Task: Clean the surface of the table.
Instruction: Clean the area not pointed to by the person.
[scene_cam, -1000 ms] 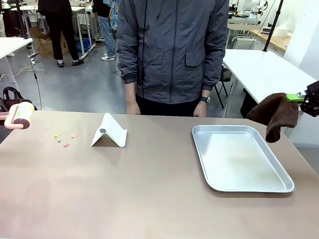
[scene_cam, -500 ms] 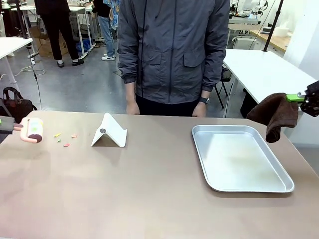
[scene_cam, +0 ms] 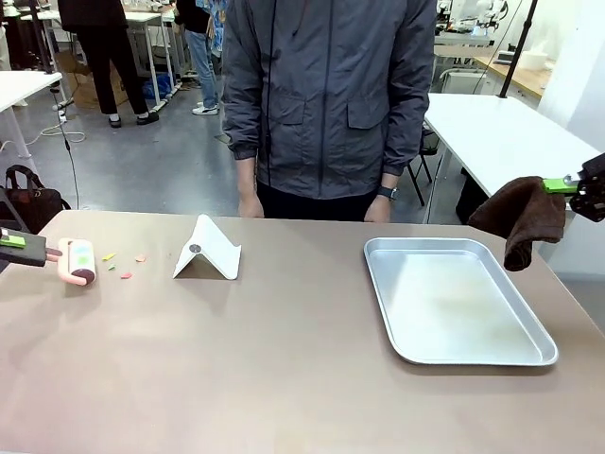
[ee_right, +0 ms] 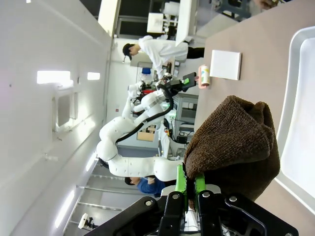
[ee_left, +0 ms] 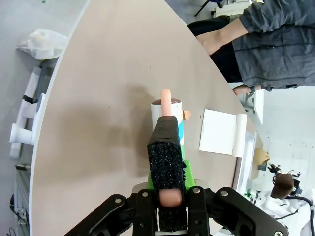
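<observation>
So, the table (scene_cam: 284,397) spans the whole foreground in front view, w/ a person (scene_cam: 326,104) standing at its far edge, hands down. The tray (scene_cam: 473,362) lies on your right half, nothing in it. Above its far right corner the right gripper (scene_cam: 570,186) is clenched on a brown cloth (scene_cam: 525,218), which hangs clear of the table; the wrist view shows the same pinch (ee_right: 191,183).

A white stand (scene_cam: 208,251) sits left of centre. At the far left edge the left gripper (scene_cam: 43,252) is clamped on the handle of a lint roller (scene_cam: 77,262), low at the tabletop; can't tell if it's touching.

What counts: the scraps (scene_cam: 125,267) lie just to the roller's right, btwn it and the stand. The roller's long axis runs roughly near-to-far, so a sideways roll should take it across them. The left arm is far nearer; the right is well apart.

Vs. a sec ago, the roller has come down and inward toward the scraps. The right arm and cloth haven't budged.
</observation>
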{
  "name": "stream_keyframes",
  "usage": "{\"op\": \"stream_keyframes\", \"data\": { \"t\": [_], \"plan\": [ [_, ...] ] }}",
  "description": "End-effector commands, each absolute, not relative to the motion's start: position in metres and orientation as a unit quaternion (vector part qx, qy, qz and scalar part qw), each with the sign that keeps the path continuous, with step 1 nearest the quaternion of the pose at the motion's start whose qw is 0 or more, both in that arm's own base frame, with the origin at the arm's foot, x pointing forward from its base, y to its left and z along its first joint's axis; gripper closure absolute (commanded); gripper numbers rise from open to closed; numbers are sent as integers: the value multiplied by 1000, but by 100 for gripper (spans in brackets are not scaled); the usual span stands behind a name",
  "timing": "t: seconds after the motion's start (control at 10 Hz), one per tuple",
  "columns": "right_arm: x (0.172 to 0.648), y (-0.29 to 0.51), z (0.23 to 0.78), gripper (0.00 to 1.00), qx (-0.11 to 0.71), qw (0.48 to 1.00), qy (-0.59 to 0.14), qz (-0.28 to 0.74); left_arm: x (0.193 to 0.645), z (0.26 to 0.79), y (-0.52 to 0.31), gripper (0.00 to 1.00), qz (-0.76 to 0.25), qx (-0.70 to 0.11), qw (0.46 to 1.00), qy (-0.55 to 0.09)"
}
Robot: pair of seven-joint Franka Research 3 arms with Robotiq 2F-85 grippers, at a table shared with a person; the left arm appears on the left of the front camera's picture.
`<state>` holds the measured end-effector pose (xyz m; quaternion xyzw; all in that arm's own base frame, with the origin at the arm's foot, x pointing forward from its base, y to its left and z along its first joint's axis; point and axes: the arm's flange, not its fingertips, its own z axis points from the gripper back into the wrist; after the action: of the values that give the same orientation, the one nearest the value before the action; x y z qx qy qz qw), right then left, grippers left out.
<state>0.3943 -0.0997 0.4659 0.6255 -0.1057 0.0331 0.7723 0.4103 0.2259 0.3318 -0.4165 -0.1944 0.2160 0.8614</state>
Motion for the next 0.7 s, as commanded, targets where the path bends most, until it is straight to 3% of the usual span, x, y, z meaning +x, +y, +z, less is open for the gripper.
{"op": "stream_keyframes", "data": {
  "t": [0.0, 0.6],
  "plan": [
    [391, -101, 469, 93, 627, 771, -106, 40, 411, 328, 217, 78, 223, -401, 869, -187],
    [391, -101, 469, 93, 627, 771, -106, 40, 441, 312, 180, 78, 212, -378, 889, -149]
  ]
}}
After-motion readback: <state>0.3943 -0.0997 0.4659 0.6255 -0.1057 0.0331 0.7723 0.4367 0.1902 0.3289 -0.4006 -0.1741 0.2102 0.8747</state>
